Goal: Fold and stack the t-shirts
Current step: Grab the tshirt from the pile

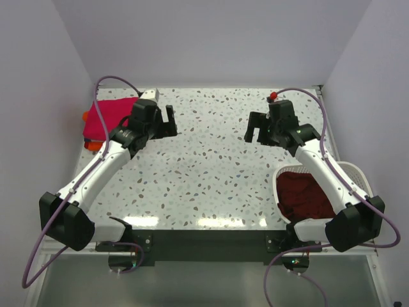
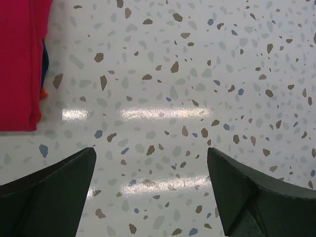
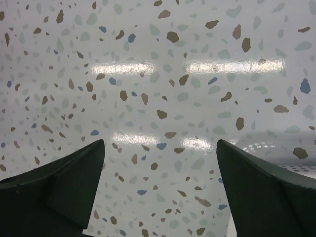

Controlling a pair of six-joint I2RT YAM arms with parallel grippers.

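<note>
A folded magenta-pink t-shirt (image 1: 107,119) lies at the table's far left on top of an orange one (image 1: 90,144) whose edge peeks out beneath; the pink shirt (image 2: 19,64) also fills the left edge of the left wrist view. A dark maroon t-shirt (image 1: 307,195) sits crumpled in the white basket (image 1: 355,171) at the right. My left gripper (image 1: 169,121) hovers open over bare table just right of the stack. Over the bare table at the far right my right gripper (image 1: 257,128) hangs open too. Nothing is between either pair of fingers (image 2: 54,190) (image 3: 59,185).
The speckled terrazzo tabletop (image 1: 211,160) stretches between the two arms. White walls close in the back and both sides. The basket's rim (image 3: 296,168) shows at the right edge of the right wrist view. Purple cables loop from both arms.
</note>
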